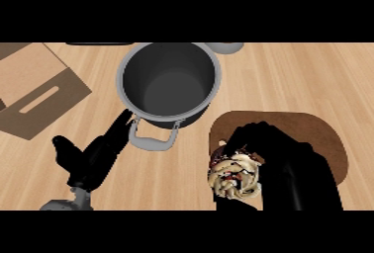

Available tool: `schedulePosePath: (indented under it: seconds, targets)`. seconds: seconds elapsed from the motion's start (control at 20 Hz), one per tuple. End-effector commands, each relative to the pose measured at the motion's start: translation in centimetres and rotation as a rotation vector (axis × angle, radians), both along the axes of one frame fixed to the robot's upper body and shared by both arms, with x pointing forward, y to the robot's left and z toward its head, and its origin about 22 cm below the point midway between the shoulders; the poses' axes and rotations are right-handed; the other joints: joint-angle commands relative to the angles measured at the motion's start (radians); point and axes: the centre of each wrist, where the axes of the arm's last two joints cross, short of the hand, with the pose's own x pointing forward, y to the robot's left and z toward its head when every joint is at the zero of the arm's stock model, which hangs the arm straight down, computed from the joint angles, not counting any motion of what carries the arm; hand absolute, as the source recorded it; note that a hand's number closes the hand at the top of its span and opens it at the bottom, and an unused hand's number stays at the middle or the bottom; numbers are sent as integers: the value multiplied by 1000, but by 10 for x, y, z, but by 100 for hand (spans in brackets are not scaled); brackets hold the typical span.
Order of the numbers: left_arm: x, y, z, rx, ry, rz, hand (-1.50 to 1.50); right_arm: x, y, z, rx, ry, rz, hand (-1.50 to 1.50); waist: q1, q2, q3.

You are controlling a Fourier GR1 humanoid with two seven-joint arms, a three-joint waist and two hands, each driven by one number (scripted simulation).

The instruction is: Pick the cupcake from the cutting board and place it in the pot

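A pale wooden counter (306, 79) fills the head view, its grain running across the picture. A grey pot (169, 79) stands at the top centre, its dark inside showing nothing in it, and its looped handle (153, 139) points down toward the robot. A flat cardboard box (36, 94) with a slot cut in it lies at the left, well apart from the pot. To the right and below the pot lies the brown cutting board (321, 133), rounded at its corners, with its upper left edge near the pot's rim. The right hand (281, 158) lies over the board and hides much of it. Its black fingers curl round the cupcake (234, 179), which shows cream frosting with small reddish flecks. The cupcake is at the board's lower left edge, partly over the bare counter, and well outside the pot; whether it rests on the board or is raised off it cannot be told from this view. The left hand (91, 163) shows at the lower left with straight fingers pointing up and right and the thumb spread out to the left. It holds nothing, and its fingertips lie just beside the pot's handle.
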Motion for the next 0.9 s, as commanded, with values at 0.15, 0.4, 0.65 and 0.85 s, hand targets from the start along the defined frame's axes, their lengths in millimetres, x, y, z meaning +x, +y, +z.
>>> schedulePosePath:
  seconds: [0.15, 0.4, 0.65, 0.85]
  targets:
    - [-9, -2, 4, -10, 15, -17, 0, 38, 27, 43, 76, 25, -59, 150, 18, 2, 0]
    - [-6, -1, 10, 11, -7, -20, 0, 82, 43, 65, 71, 77, -37, 150, 23, 3, 0]
    - [7, -7, 23, 5, -11, -27, 0, 134, 56, 57, 77, 78, -2, 150, 20, 6, 0]
    - [6, 9, 9, -5, -2, -38, 0, 182, 57, 26, 62, 96, 13, 150, 32, 14, 0]
